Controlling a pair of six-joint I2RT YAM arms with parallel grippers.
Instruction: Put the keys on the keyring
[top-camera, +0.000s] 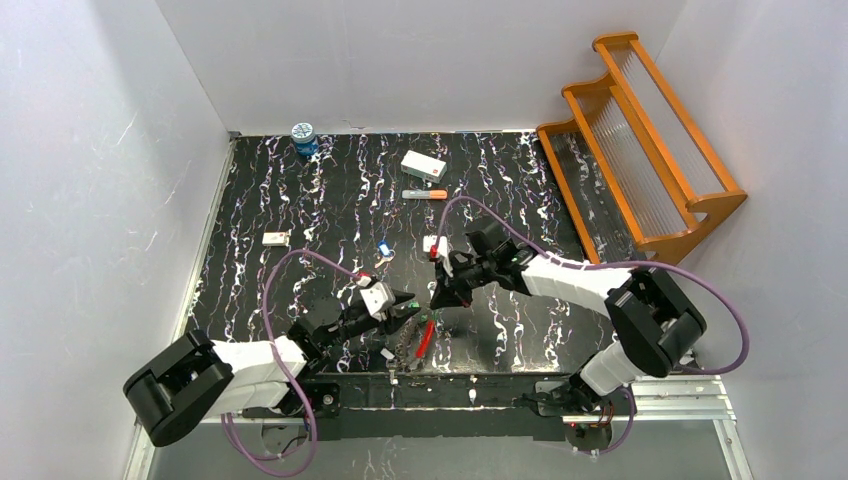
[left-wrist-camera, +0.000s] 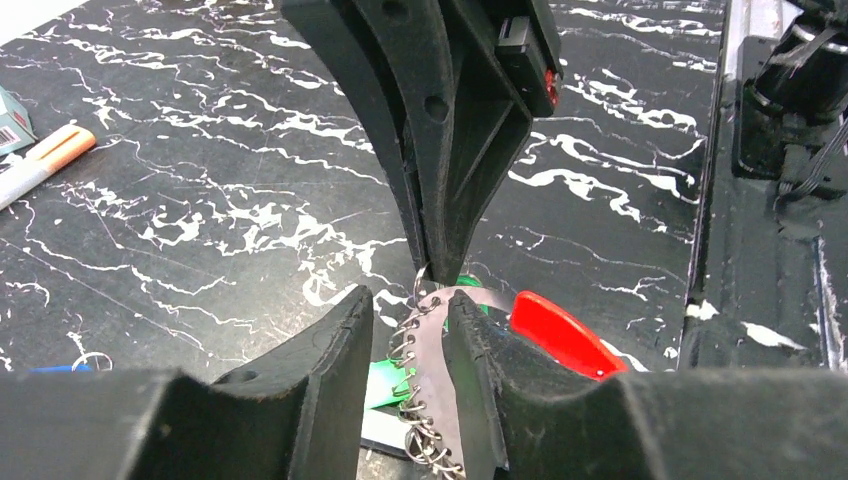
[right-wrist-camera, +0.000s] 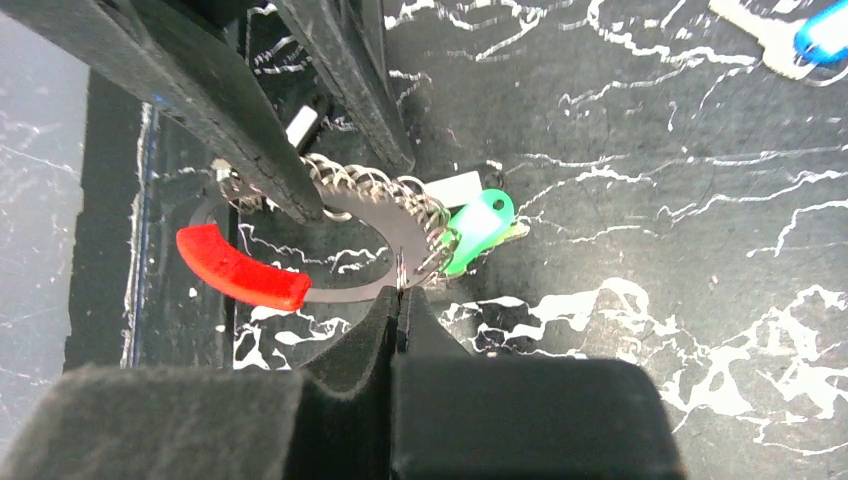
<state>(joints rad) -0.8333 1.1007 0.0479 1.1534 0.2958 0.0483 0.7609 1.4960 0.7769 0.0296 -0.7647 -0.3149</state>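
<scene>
The keyring (right-wrist-camera: 345, 291) is a thin silver loop with a red section (right-wrist-camera: 240, 270) and several small wire rings along its band. It lies near the front edge in the top view (top-camera: 420, 340). A green key head (right-wrist-camera: 478, 225) hangs on it. My right gripper (right-wrist-camera: 400, 295) is shut, pinching a small wire ring at the silver band; it also shows in the top view (top-camera: 441, 297). My left gripper (left-wrist-camera: 410, 300) is open and straddles the band (left-wrist-camera: 435, 360), which rests against one finger (left-wrist-camera: 485, 380). A blue-headed key (top-camera: 384, 250) lies loose further back.
An orange-tipped marker (top-camera: 425, 194) and a white box (top-camera: 422, 163) lie at the back middle. A blue-lidded jar (top-camera: 303, 136) stands at the back left, with a small white piece (top-camera: 275, 238) on the left. An orange rack (top-camera: 640, 140) fills the right side.
</scene>
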